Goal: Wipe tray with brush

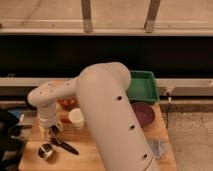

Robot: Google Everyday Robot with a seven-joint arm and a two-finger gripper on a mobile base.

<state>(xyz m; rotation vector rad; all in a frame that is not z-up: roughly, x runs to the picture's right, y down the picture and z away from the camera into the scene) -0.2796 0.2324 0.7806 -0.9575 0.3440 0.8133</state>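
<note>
The bright green tray (142,86) sits at the back right of the wooden table, partly behind my white arm. The black brush (65,145) lies on the table at the front left, its thin handle pointing right and toward the front. My gripper (53,132) hangs from the wrist right at the brush's upper left end, far to the left of the tray. The brush's head is hard to separate from the gripper there.
A purple round bowl (145,113) sits in front of the tray. A white cup (76,118) stands right of the gripper, with a red-orange item (67,104) behind it. A small metal can (46,151) is front left. A crumpled wrapper (159,148) lies front right.
</note>
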